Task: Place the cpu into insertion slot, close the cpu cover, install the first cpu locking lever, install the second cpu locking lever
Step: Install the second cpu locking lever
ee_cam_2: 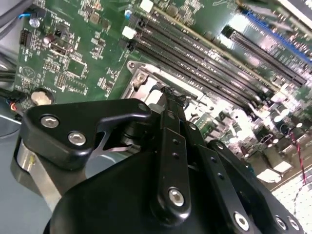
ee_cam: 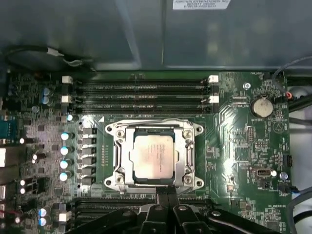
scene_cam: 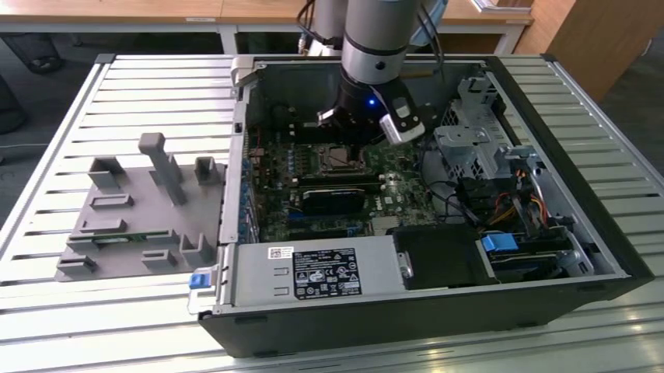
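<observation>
The pale silvery-beige square cpu (ee_cam: 153, 157) sits in the black-rimmed insertion slot (ee_cam: 127, 161), thin silver cpu cover (ee_cam: 186, 153) down; the black gripper (ee_cam: 166, 191), jaws clenched empty, hovers beside it.

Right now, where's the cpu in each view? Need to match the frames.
Exterior view: the cpu sits in the socket on the green motherboard, just below the gripper.
First wrist view: the cpu is mid-picture, framed by the cpu cover, past the gripper.
Second wrist view: the gripper blocks the chip.
Shared landmark: the long black memory slots.
</observation>
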Action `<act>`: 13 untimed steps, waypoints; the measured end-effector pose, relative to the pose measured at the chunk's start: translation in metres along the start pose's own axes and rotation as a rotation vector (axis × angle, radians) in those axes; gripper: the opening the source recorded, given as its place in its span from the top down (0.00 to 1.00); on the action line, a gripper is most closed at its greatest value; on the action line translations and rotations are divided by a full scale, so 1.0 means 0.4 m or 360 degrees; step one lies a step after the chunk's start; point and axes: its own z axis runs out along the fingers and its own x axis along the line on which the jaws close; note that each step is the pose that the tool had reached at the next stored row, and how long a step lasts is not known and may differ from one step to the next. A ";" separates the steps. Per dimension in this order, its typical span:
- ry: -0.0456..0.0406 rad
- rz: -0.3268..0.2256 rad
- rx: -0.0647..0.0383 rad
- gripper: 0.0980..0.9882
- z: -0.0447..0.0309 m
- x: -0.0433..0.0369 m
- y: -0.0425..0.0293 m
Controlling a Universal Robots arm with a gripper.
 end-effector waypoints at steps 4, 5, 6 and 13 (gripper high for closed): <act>0.0000 0.0000 0.0000 0.99 0.001 0.001 -0.015; 0.0000 0.0000 0.0000 0.99 0.001 0.002 -0.018; 0.0000 0.0000 0.0000 0.99 0.001 0.005 -0.019; 0.0000 0.0000 -0.0003 0.99 0.002 0.036 -0.020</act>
